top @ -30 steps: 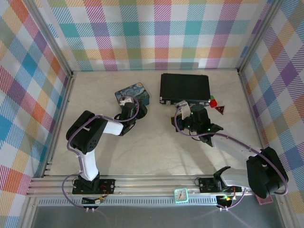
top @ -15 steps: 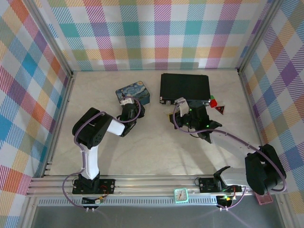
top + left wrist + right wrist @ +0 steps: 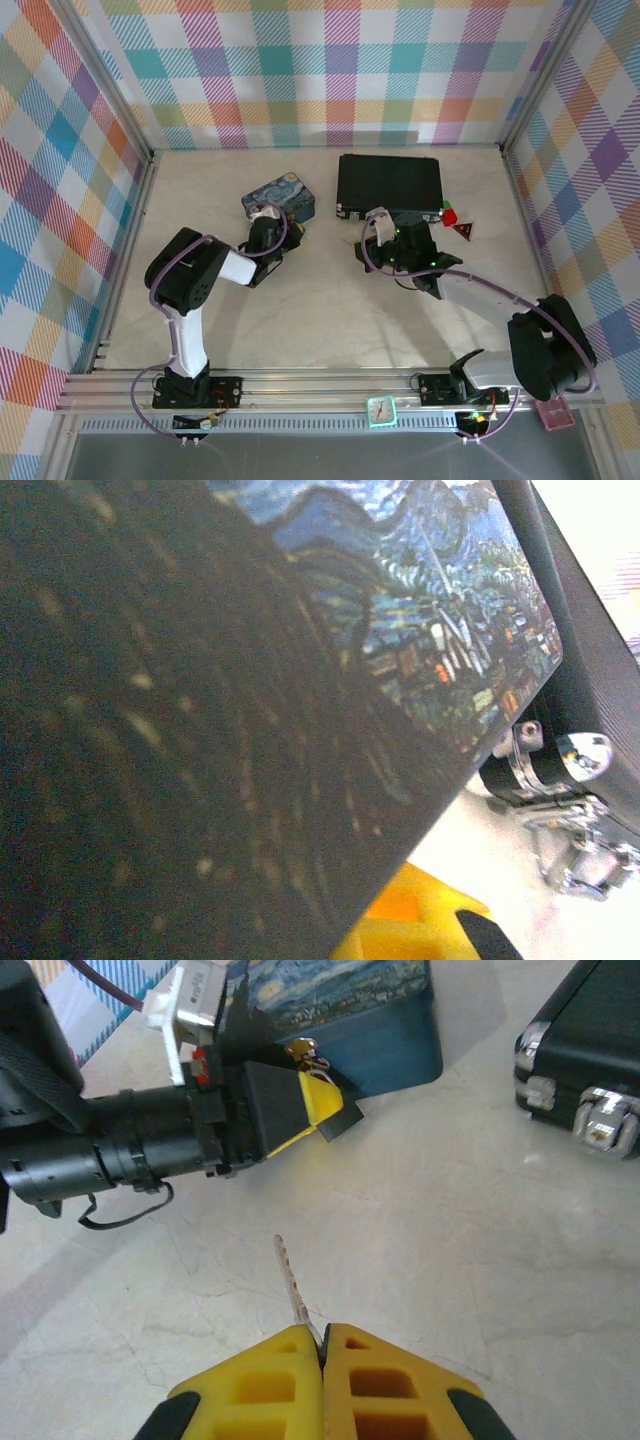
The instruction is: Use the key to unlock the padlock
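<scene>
- The left arm reaches up from its base and bends in toward the blue rectangular tin printed with a starry-night painting. Its left gripper lies level, just beside the tin's near edge.
- The right arm stretches low across the pale marble-look tabletop. Its wrist is to the right of the tin and apart from it.
- The right wrist view shows the right gripper with its yellow fingers pressed together, clenched on the thin silver metal key. The blade points toward the tin, above the tabletop.
- The same view shows the tiny metal padlock against the tin's side wall, at the top of the left gripper's yellow fingertip. I cannot tell whether that gripper is clenched on it.
- The left wrist view looks close along the tin's dark painted surface. A yellow finger shows at the bottom, and the ribbed black case with silver latches stands to the tin's right.
</scene>
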Available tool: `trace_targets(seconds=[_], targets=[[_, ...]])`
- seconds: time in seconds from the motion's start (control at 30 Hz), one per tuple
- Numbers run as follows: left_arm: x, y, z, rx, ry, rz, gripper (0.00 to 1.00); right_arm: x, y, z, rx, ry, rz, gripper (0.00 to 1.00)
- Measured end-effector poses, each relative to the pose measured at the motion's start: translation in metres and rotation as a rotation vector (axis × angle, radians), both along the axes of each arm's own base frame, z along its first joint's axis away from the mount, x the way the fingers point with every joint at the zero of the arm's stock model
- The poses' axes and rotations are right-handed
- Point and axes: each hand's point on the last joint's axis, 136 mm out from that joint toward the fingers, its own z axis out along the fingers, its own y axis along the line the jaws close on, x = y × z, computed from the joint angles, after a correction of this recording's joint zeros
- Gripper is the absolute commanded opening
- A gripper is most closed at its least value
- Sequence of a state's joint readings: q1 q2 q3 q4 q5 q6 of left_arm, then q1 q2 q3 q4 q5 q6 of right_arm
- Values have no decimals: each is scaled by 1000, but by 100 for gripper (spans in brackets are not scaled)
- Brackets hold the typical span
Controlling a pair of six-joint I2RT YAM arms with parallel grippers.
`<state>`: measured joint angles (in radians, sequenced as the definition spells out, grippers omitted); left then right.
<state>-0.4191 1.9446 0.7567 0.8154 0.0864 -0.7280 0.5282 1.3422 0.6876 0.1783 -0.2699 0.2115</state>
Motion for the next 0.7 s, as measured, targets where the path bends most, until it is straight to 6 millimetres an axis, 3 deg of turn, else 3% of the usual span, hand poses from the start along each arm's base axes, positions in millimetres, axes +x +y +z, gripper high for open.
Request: trace_targets(seconds=[0.37, 0.5, 0.7], targets=[[-40, 3, 10, -178, 143, -51, 0, -4, 30, -56, 187, 315, 2, 0], [-46, 0, 18, -262, 143, -53, 0, -7, 41, -63, 250, 385, 10, 0], [-58, -4, 30, -348, 153, -77, 0, -10, 50, -56, 306, 424, 25, 0]])
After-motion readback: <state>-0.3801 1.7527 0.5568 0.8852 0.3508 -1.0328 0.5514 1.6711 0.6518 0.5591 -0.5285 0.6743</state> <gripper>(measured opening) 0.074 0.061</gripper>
